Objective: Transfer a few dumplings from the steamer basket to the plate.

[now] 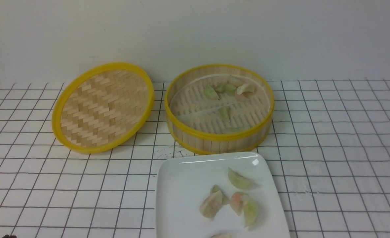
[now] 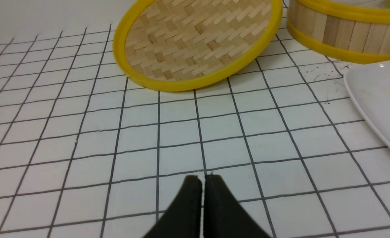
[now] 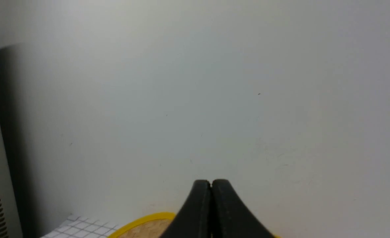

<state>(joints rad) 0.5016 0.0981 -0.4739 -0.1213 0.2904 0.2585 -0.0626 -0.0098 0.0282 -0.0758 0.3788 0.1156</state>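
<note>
Overhead, plain light is falling on the white gridded tabletop point(image 1: 330, 138) and pale wall point(image 1: 195, 33); the left claw point(image 2: 202, 178) and right claw point(image 3: 211, 181) are both sitting pinched together, empty.

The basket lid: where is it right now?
Front view: the woven lid sits tilted on the table's left side, beside the steamer basket, its far edge raised.

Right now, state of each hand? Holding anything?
Left hand: closed, holding nothing, over bare tiled table.
Right hand: closed, holding nothing, pointed at the wall.
</note>
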